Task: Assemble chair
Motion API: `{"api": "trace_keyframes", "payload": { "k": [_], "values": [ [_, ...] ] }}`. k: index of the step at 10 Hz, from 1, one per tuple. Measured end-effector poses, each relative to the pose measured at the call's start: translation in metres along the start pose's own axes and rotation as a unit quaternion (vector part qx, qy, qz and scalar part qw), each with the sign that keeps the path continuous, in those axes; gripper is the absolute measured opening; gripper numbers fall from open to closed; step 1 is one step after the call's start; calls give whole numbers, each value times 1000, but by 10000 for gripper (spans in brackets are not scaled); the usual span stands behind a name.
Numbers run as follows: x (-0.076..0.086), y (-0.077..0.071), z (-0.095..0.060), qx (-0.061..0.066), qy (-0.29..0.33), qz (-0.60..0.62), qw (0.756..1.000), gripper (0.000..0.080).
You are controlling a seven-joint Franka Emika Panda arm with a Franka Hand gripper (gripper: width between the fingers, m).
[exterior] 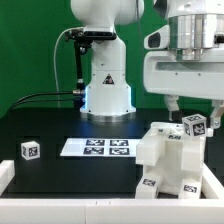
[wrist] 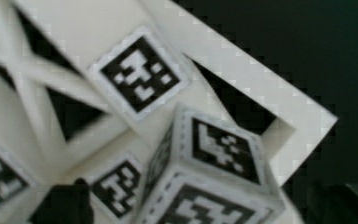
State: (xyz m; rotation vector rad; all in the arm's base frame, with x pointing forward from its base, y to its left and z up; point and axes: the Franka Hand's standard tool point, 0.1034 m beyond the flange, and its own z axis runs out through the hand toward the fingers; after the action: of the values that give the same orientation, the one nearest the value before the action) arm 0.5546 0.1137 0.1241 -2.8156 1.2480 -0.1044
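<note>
On table (exterior: 60, 118): blocky chair frame (exterior: 166, 160); loose tagged block (exterior: 30, 150) well apart.

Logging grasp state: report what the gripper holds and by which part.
Nothing. The gripper straddles the tagged block atop the chair frame, but its fingers are open.

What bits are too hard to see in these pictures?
Chair, wrist view: blurred, cut off at top, left and bottom.
Small block, exterior view: tag too small to read.
</note>
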Motion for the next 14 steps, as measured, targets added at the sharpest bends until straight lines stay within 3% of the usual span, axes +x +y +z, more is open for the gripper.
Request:
{"api": "trace_keyframes", "payload": {
  "k": [1,3,5,7,8,9,10,11,14],
  "values": [
    [0,0,0,0,0,-29,1000,637],
    [0,0,0,-1,1,-92,996,647],
    [-8,-3,5,-9,2,-246,969,649],
    [-8,-2,8,-9,0,-265,964,649],
    [-9,-2,8,-10,0,-259,966,560],
    [-9,-2,8,-10,0,-259,966,391],
    [-9,-2,8,-9,0,-232,973,391],
    [-9,-2,8,-9,0,-204,979,279],
    [-10,-3,8,-10,2,-57,998,279]
  ]
}}
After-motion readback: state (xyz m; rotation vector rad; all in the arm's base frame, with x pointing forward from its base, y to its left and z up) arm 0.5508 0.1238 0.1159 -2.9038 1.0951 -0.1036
